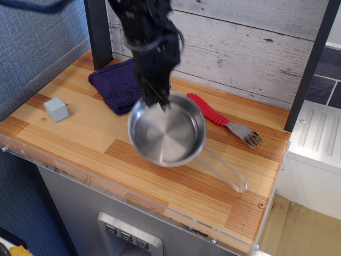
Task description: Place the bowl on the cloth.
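Observation.image shows the bowl (167,129) up off the tabletop (80,133), tipped toward the camera and blurred, its wire handle (226,172) trailing down to the right. The gripper (158,100) comes down from above with its jaws clenched on the bowl's far rim, as far as the blur lets me judge. The cloth (117,84) lies just behind and to the left, against the back corner, partly hidden by the arm. A red-handled fork (225,121) lies to the right of the bowl, near the wall. A small grey cube (56,109) sits well apart at the left edge.
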### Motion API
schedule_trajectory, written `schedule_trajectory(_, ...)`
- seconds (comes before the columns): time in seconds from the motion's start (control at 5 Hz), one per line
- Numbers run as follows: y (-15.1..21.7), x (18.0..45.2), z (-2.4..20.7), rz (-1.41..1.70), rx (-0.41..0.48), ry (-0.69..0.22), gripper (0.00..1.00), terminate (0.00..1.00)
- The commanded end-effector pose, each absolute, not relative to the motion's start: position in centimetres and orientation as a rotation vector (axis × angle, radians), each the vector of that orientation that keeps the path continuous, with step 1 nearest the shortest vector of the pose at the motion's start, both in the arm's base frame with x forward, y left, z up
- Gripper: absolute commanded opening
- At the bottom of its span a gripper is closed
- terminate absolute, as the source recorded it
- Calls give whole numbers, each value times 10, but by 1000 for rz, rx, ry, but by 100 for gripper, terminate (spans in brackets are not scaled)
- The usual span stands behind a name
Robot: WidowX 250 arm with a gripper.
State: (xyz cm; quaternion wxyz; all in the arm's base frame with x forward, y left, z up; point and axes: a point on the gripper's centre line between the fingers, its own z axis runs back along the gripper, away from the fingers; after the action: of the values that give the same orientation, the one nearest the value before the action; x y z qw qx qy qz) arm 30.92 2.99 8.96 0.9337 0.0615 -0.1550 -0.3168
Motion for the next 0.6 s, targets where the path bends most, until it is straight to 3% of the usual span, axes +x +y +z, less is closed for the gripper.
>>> schedule_trajectory(0.0,68,337,131,-574,124,-403,0,0)
schedule_trajectory(0.4,107,367,129,-560,89,-378,0,0)
